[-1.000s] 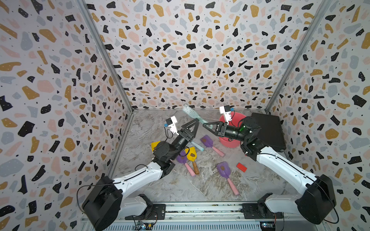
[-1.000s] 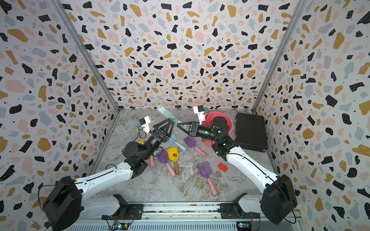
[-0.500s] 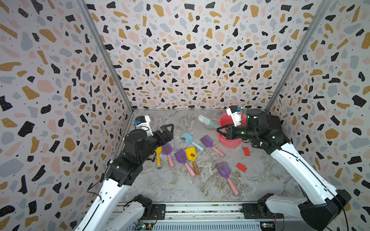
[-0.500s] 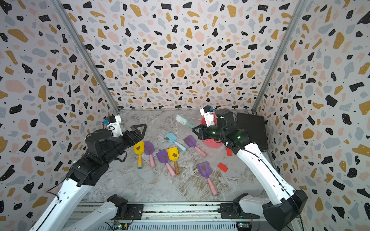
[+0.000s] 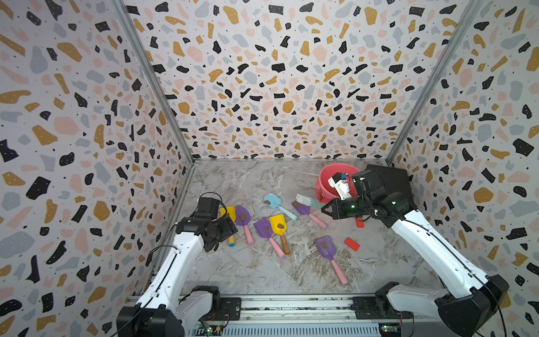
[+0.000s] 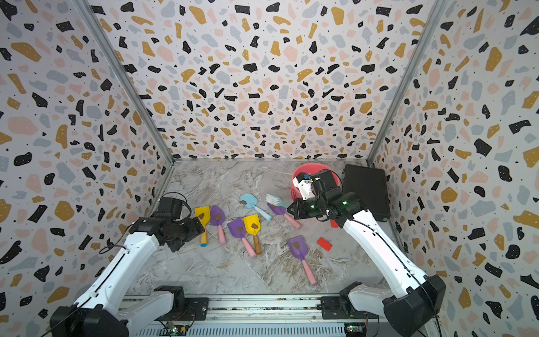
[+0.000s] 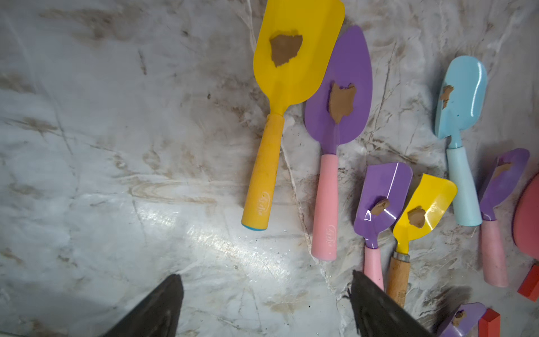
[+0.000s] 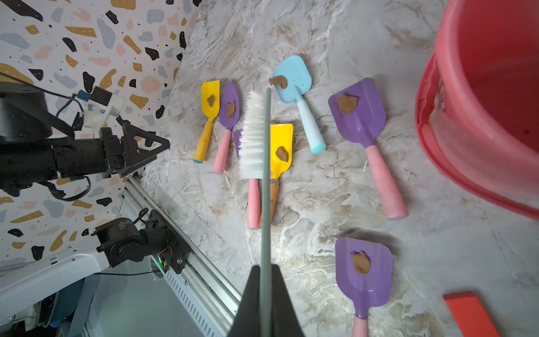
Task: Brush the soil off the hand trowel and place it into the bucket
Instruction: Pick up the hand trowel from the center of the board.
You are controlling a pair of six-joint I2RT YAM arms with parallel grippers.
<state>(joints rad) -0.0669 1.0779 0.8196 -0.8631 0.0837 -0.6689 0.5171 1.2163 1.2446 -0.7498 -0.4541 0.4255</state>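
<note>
Both top views look from high above the front rail [image 5: 291,305], steeply down toward the back wall [image 5: 277,87], and both take in the whole surface [image 5: 250,271]. The left wrist camera looks close down past the left pincer [image 7: 264,274] at the yellow trowel [image 7: 291,58]. The right wrist camera looks along the brush [image 8: 253,134] from behind the right pincer [image 8: 266,267], sharing that trowel, its neighbours and the bucket [image 8: 481,116].

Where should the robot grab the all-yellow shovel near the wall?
By its handle, from above with the open left gripper, fingers across its width. The yellow trowel lies flat with soil on its blade, and the handle's free end is clear of the purple trowel beside it.
</note>
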